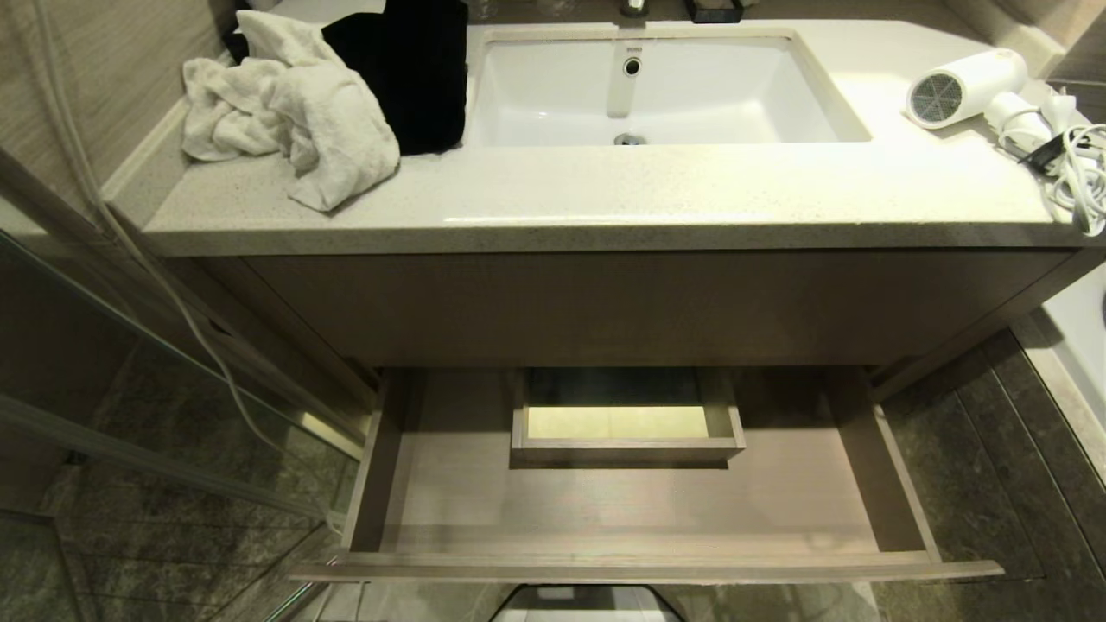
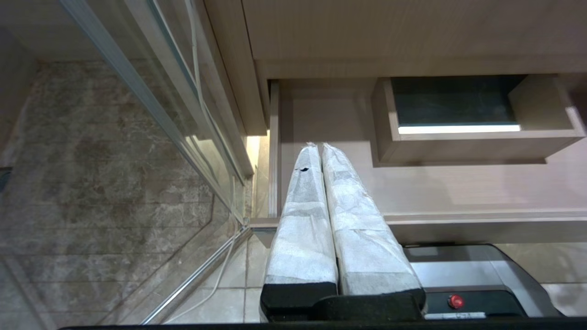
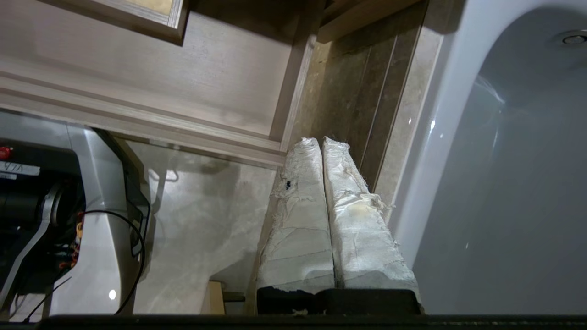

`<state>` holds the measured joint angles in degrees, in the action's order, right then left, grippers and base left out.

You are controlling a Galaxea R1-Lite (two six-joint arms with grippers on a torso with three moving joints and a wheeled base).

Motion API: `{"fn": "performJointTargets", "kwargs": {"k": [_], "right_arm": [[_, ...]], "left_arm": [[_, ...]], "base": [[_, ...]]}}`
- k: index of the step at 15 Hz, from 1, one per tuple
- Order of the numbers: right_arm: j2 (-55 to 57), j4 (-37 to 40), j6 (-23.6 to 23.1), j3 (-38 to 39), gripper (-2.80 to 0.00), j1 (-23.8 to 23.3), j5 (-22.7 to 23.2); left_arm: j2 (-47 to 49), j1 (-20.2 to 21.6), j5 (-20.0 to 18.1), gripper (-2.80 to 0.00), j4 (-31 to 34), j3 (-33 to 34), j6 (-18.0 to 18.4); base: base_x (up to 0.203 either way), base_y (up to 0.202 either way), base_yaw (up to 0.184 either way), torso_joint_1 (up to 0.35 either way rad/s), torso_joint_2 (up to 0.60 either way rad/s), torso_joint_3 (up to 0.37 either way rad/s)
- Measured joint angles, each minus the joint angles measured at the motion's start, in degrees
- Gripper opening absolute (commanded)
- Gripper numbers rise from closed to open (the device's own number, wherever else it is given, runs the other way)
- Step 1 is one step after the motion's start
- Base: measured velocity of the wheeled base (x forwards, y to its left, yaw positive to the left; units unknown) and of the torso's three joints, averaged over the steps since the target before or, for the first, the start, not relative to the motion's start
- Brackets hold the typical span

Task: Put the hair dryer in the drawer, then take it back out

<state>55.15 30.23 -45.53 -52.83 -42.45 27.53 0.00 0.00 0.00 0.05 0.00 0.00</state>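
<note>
On the right end of the surface [image 1: 605, 199], near its edge: the hair dryer [image 1: 968, 86], white, lying on its side, round grey mesh grille turned toward the sink [image 1: 648, 86]. Cord [image 1: 1080, 168]: white, bundled in loose loops just beside the barrel, reaching to the surface's right rim.

Below, under the taller wood-grain panel [image 1: 648, 307]: the drawer [image 1: 639, 510], light-brown wood grain, pulled well out. Nothing lies in it. Boxed cut-out [image 1: 626, 419] at the middle of its back.

Left end of the surface: one crumpled white towel [image 1: 294, 112], touching a black cloth item [image 1: 406, 69] behind it.

Surroundings: glass partition [image 1: 130, 406] on the robot's left, with a pale cable hanging along it; dark stone floor tiles; edge of a white bathtub [image 3: 504, 160] on the robot's right.

Left gripper [image 2: 319, 147]: outside the head view, low in front of the drawer's left part; cloth-wrapped fingers [image 2: 302, 220] pressed together, holding nothing.

Right gripper [image 3: 321, 142]: also outside the head view, low beside the drawer's right front corner, between drawer and bathtub; fingers [image 3: 302, 220] together, holding nothing.

Status: the drawer stands open and ready; the hair dryer is untouched, well apart from both grippers. By these views, placing it in the drawer is not yet done, and taking it back out follows after. Nearly all of the task appears to remain.
</note>
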Motion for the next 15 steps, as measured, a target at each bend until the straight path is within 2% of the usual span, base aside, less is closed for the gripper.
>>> {"fn": "performJointTargets", "kwargs": {"k": [9,15], "right_arm": [[-0.16,0.03,0.09,0.08,-2.8,-0.68,0.0],[-0.74,-0.28,0.11,0.88,-2.8,-0.71,-0.09]], "left_arm": [[0.0,0.0,0.0,-2.8,0.05,0.0,0.05],[0.0,0.0,0.0,-2.8,-0.05,-0.01,0.07]], "base": [[0.0,0.0,0.0,-0.314,0.53,0.219],[0.0,0.0,0.0,-0.311,0.43,0.146]]}}
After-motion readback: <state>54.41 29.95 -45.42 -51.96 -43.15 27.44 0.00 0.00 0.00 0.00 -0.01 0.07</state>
